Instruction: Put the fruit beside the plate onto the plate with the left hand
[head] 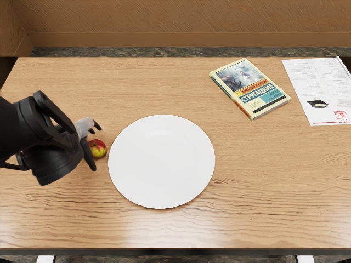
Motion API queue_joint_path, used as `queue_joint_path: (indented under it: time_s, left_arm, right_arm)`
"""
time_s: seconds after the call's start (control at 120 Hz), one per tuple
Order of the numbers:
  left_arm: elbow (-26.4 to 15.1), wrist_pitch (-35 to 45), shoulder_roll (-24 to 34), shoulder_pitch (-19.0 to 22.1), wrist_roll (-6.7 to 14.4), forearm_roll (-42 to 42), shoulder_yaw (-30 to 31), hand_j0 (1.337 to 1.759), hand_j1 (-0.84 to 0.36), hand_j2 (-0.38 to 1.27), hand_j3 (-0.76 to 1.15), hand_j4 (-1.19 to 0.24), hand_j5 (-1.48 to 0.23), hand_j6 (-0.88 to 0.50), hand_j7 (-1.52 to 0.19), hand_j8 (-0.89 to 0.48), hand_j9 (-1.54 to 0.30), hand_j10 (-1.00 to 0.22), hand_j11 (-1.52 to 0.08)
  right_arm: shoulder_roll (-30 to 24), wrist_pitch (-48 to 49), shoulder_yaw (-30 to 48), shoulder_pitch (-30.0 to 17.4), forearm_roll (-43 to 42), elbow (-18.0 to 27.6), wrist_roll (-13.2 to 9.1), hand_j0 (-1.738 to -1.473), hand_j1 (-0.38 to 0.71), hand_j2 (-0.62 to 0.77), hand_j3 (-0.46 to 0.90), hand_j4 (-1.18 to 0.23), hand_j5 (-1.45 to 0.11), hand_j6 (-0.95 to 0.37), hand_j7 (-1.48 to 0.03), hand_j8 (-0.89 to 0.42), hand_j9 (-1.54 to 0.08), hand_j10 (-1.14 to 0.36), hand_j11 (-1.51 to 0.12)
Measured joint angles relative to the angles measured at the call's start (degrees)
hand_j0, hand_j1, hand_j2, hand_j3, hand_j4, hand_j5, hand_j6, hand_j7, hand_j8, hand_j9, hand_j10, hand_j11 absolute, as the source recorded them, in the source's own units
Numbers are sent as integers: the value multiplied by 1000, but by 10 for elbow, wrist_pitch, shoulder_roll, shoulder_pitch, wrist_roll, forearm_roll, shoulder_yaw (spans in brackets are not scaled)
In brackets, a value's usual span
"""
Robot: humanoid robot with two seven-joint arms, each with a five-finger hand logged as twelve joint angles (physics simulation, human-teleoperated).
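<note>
One arm is all you have in view: your left arm enters from the left edge, and the left hand (83, 135) sits low over the table (164, 230) with its fingers (94, 126) spread and gripping nothing. Right beside it, between that hand and the white plate (161, 161), the apple (98, 148) lies on the wood just off the plate's left rim, with one dark finger hanging down close against its left side. Farther right, well apart from the plate, you see a book (249, 88) and then a printed sheet (321, 90) by the right edge.
</note>
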Motion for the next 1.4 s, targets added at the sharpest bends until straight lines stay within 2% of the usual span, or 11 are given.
queue_joint_path:
  time_s: [0.708, 0.742, 0.767, 0.908, 0.967, 1.017, 1.058, 1.125, 1.208, 1.267, 1.4]
  left_arm:
    - [-14, 16, 0, 20, -4, -29, -23, 1658, 44, 54, 0, -272, -320, -287, -333, -264, -301, -262, -334]
    - [-13, 16, 0, 21, -4, -31, -23, 1658, -13, 64, 0, -324, -376, -297, -327, -228, -366, -310, -395]
    - [-12, 17, 0, 23, -6, -30, -23, 1658, -82, 76, 0, -394, -435, -239, -421, -147, -508, -367, -470]
    - [-11, 17, 0, 24, -7, -37, -23, 1658, -390, 125, 0, -615, -758, -232, -447, -147, -546, -614, -802]
    - [-11, 17, 0, 24, -8, -40, -23, 1656, -411, 167, 0, -611, -842, -239, -459, -152, -581, -593, -890]
    - [-10, 17, 0, 24, -11, -43, -21, 1655, -419, 203, 0, -626, -906, -283, -388, -192, -490, -589, -947]
    - [-10, 17, 0, 23, -10, -49, -20, 1654, -408, 274, 0, -676, -948, -331, -346, -212, -512, -615, -987]
    - [-10, 16, 0, 12, -6, -65, -9, 1653, -424, 267, 0, -675, -1007, -468, -555, -382, -672, -605, -1033]
    - [-11, 15, 0, -5, -2, -73, 5, 1649, -418, 298, 0, -706, -1063, -441, -767, -352, -851, -588, -1086]
    - [-11, 15, 0, -16, 0, -77, 12, 1646, -392, 241, 0, -735, -1095, -411, -873, -337, -939, -587, -1116]
    - [-11, 13, 17, -75, 3, -81, 17, 1647, -352, 291, 0, -783, -1131, -372, -1031, -298, -1075, -596, -1151]
  right_arm:
    - [0, 0, 0, 0, 0, 0, 0, -1658, -331, -3, 0, -15, -20, -15, -20, -15, -20, -15, -20]
    - [0, 0, 0, 0, 0, 0, 0, -1658, -331, -3, 0, -15, -20, -15, -20, -15, -20, -15, -20]
    - [0, 0, 0, 0, 0, 0, 0, -1658, -331, -3, 0, -15, -20, -15, -20, -15, -20, -15, -20]
    - [0, 0, 0, 0, 0, 0, 0, -1658, -331, -3, 0, -15, -20, -15, -20, -15, -20, -15, -20]
    - [0, 0, 0, 0, 0, 0, 0, -1658, -331, -3, 0, -15, -20, -15, -20, -15, -20, -15, -20]
    - [0, 0, 0, 0, 0, 0, 0, -1658, -331, -3, 0, -15, -20, -15, -20, -15, -20, -15, -20]
    - [0, 0, 0, 0, 0, 0, 0, -1658, -331, -3, 0, -15, -20, -15, -20, -15, -20, -15, -20]
    - [0, 0, 0, 0, 0, 0, 0, -1658, -331, -3, 0, -15, -20, -15, -20, -15, -20, -15, -20]
    - [0, 0, 0, 0, 0, 0, 0, -1658, -331, -3, 0, -15, -20, -15, -20, -15, -20, -15, -20]
    - [0, 0, 0, 0, 0, 0, 0, -1658, -331, -3, 0, -15, -20, -15, -20, -15, -20, -15, -20]
    - [0, 0, 0, 0, 0, 0, 0, -1658, -331, -3, 0, -15, -20, -15, -20, -15, -20, -15, -20]
